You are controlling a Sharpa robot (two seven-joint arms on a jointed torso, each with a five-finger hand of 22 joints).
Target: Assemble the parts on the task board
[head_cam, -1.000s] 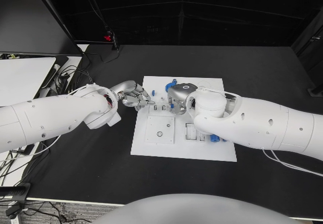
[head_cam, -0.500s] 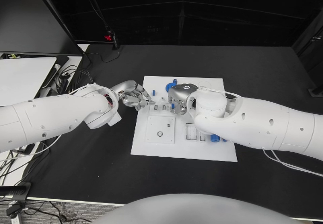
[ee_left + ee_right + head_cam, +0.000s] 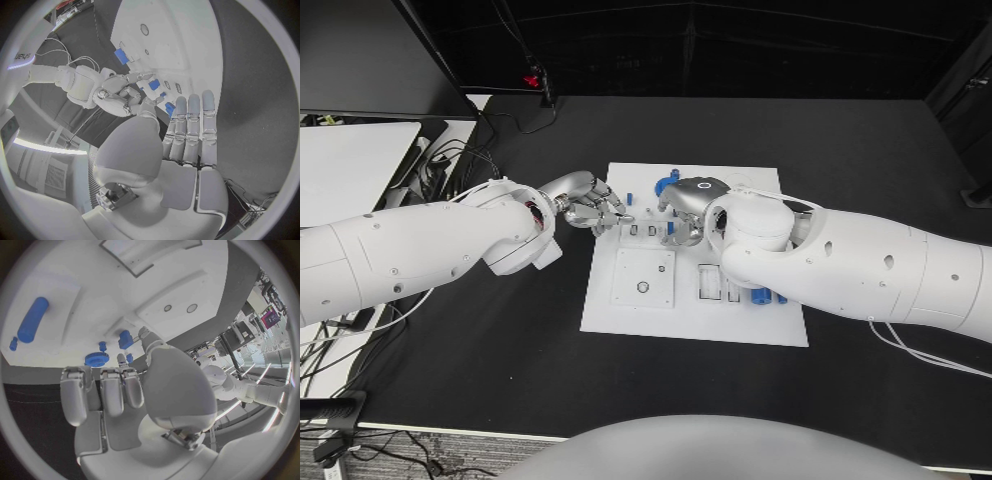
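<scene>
On flat white task board (image 3: 625,315), ridged blue parts (image 3: 96,359)

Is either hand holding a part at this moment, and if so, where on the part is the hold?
No, neither hand is. Both the left hand and right hand hover over the task board, fingers curled near small blue parts, no hold visible.

The white task board (image 3: 646,315) lies flat in the middle of the black table (image 3: 473,360). Small blue parts stand near its far edge (image 3: 661,185), among them a toothed blue wheel (image 3: 96,359), and a long blue cylinder (image 3: 32,319) lies in a recess at its right side.
</scene>
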